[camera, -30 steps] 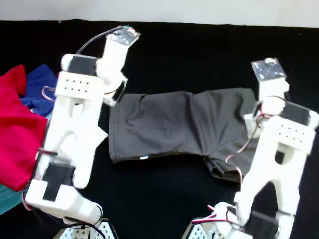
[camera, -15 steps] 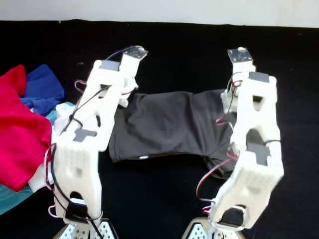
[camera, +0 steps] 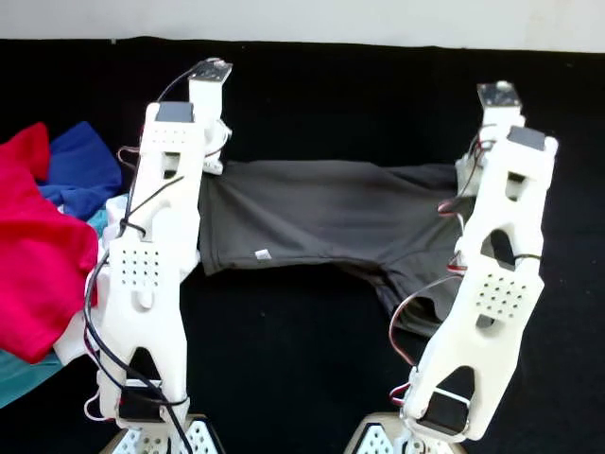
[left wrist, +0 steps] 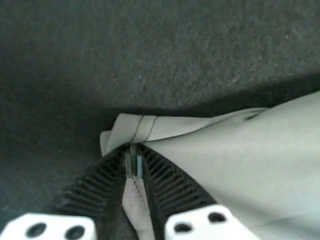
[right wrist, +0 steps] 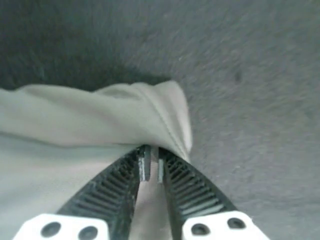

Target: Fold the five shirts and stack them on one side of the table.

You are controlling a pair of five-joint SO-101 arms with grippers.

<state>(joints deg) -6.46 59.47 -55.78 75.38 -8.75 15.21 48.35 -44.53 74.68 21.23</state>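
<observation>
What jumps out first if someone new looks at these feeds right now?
The dark grey shirt stretched across the black table, its far corners pinched by the shut left gripper and right gripper. Next, crumpled at the table's left edge, a red shirt beside a blue shirt.

Black table [camera: 312, 85], grey shirt [camera: 321, 213] across its middle, heap of shirts [camera: 43, 246] (red, blue, teal) at one edge.

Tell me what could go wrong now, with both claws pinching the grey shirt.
The left claw and right claw each grip only a thin hem corner of the grey shirt, stretched between them; more pull may slip it free. The bunched fabric by the right arm could fold in crooked.
</observation>
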